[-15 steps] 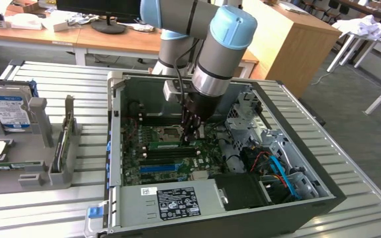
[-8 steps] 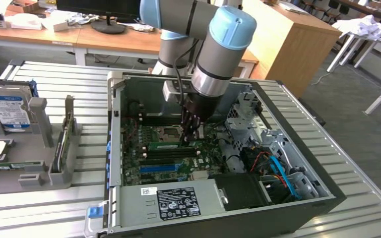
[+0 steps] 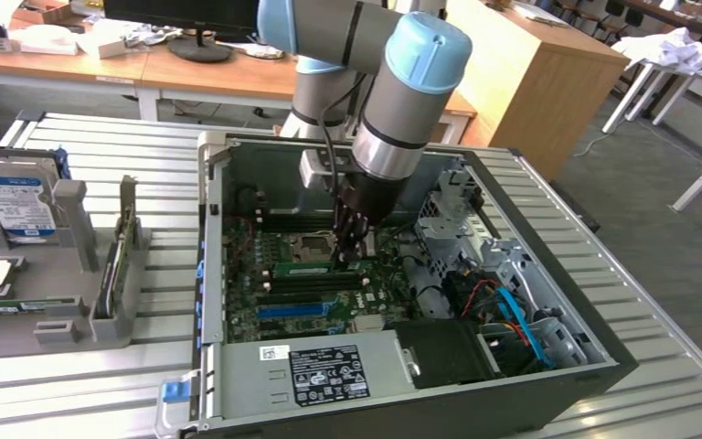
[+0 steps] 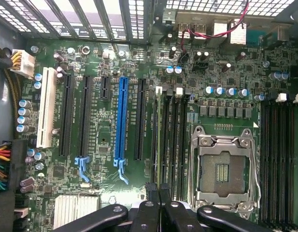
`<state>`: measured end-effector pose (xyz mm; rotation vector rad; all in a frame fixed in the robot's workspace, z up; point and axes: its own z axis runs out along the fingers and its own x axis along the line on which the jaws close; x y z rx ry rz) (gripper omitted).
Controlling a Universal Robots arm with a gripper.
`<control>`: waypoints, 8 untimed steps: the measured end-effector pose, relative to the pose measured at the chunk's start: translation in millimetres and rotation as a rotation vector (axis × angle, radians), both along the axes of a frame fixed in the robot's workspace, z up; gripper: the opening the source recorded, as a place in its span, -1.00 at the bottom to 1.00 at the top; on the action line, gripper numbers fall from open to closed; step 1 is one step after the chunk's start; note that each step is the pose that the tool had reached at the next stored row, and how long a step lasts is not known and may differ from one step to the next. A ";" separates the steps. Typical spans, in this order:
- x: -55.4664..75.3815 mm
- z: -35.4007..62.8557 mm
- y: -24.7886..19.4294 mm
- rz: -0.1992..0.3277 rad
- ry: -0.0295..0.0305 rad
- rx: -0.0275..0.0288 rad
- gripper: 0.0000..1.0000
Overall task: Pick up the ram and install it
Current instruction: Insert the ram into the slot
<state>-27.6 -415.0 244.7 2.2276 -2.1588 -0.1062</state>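
Hand [image 4: 159, 189] pinched narrow, tips at one end of the ram [image 3: 307, 268] standing edge-up beneath. Light, stiff, fragile, I judge; grip its bare edges, not chips

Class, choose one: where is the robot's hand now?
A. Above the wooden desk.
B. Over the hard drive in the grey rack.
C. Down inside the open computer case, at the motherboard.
C: the hand reaches down into the open computer case, its tips at the motherboard by the ram.
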 end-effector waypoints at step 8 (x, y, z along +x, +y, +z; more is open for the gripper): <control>0.0 -3.1 0.0 -0.001 0.0001 -0.0002 -0.76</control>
